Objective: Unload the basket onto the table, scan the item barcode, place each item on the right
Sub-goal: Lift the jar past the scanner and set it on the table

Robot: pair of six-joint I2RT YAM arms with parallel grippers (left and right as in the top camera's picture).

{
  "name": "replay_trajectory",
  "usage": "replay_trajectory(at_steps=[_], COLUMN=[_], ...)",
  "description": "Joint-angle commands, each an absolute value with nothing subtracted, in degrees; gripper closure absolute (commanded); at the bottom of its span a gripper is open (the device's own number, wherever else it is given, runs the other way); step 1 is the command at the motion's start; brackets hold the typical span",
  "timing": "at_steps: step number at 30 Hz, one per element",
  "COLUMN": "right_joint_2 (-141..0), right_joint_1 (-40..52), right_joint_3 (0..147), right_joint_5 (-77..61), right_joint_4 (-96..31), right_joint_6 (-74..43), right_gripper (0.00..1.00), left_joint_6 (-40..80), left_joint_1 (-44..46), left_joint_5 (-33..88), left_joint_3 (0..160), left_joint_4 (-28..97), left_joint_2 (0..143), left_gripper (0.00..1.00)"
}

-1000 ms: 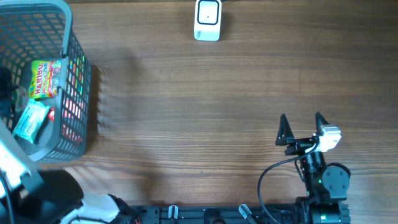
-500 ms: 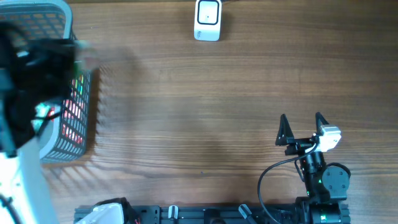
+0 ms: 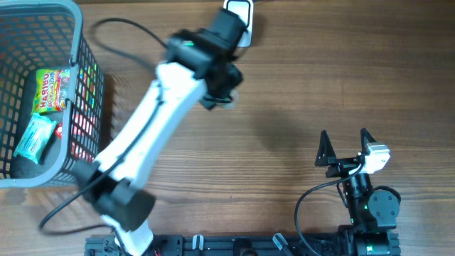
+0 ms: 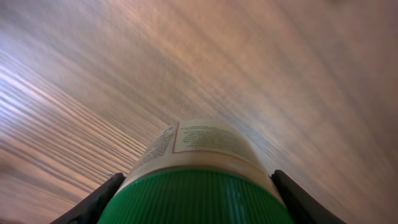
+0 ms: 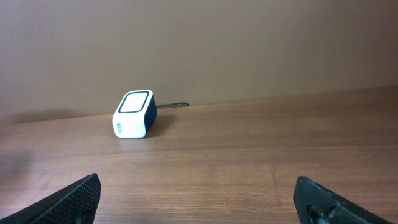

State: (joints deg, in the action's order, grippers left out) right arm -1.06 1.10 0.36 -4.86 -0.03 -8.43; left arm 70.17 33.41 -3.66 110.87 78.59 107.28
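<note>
Swinging away from the basket (image 3: 89, 92), the left gripper (image 3: 219, 89) had crossed the table and hung just short of the scanner (image 5: 133, 114). It was clamped on a green-lidded jar (image 4: 199, 146), label pointing ahead, so the barcode looked nearly ready to present. The right gripper (image 3: 345, 146) stayed parked, fingers apart, with the scanner well ahead.

Between the jaws, bottle (image 4: 198, 163) cut off below, label (image 4: 208, 138) print too small to read. Beyond them, tabletop (image 4: 280, 68) blurred; scanner (image 3: 245, 8) half hidden under left arm (image 3: 151, 122).
</note>
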Motion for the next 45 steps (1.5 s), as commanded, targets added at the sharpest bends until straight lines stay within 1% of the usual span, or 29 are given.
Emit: replay_trajectory(at_steps=[1, 5, 9, 17, 20, 22, 23, 24, 25, 26, 31, 34, 37, 40, 42, 45], right_joint_2=[-0.93, -0.93, -0.93, -0.93, -0.93, -0.93, -0.93, -0.93, -0.93, -0.93, -0.93, -0.93, -0.93, -0.93, -0.93, -0.93], right_joint_1=[1.54, 1.54, 1.54, 1.54, 1.54, 1.54, 1.54, 1.54, 1.54, 1.54, 1.54, 1.54, 1.54, 1.54, 1.54, 1.54], right_joint_3=[0.30, 0.30, 0.30, 0.30, 0.30, 0.30, 0.30, 0.30, 0.30, 0.30, 0.30, 0.30, 0.30, 0.30, 0.30, 0.30], right_joint_5=[-4.27, -4.27, -4.25, -4.27, -4.27, -4.27, -4.25, -4.27, -4.27, -4.27, -4.27, -4.27, -4.27, -4.27, -4.27, -4.27], right_joint_4=[0.10, 0.10, 0.10, 0.12, 0.12, 0.12, 0.12, 0.12, 0.10, 0.10, 0.10, 0.12, 0.12, 0.10, 0.10, 0.12], right_joint_6=[-7.53, -7.53, -7.53, -7.53, -7.51, -7.53, -7.53, -7.53, -7.53, -7.53, -7.53, -7.53, -7.53, -7.53, -7.53, -7.51], right_gripper=[0.00, 0.00, 0.00, 0.00, 0.00, 0.00, 0.00, 0.00, 0.00, 0.00, 0.00, 0.01, 0.01, 0.00, 0.00, 0.00], left_joint_6=[85.65, 96.44, 103.83, 105.49, 105.25, 104.68, 102.80, 101.34, 100.36, 98.98, 90.24, 84.90, 83.70, 83.68, 82.63, 82.65], left_joint_1=[37.63, 41.63, 43.68, 43.77, 43.20, 42.50, 42.04, 41.71, 41.47, 41.15, 40.18, 38.85, 36.07, 31.88, 28.91, 21.52], left_joint_5=[-5.63, -5.65, -5.80, -5.93, -7.18, -6.44, -5.76, -5.28, -5.02, -4.99, -5.02, -6.72, -12.08, -18.52, -22.37, -28.86], left_joint_3=[111.74, 111.74, 111.74, 111.74, 111.79, 111.79, 111.79, 111.79, 111.79, 111.79, 112.71, 114.74, 115.52, 115.52, 115.52, 115.52], left_joint_4=[77.30, 71.18, 66.46, 67.02, 67.29, 68.10, 68.18, 68.34, 68.64, 69.04, 69.04, 71.64, 77.69, 84.88, 87.57, 91.70], left_joint_2=[114.72, 121.99, 127.33, 134.41, 134.56, 134.19, 133.71, 133.21, 132.62, 131.28, 122.98, 116.01, 107.48, 97.95, 93.34, 86.83], left_gripper=[0.43, 0.42, 0.42, 0.40, 0.34, 0.28, 0.22, 0.11, 0.05, 0.00, 0.00, 0.00, 0.00, 0.00, 0.00, 0.00])
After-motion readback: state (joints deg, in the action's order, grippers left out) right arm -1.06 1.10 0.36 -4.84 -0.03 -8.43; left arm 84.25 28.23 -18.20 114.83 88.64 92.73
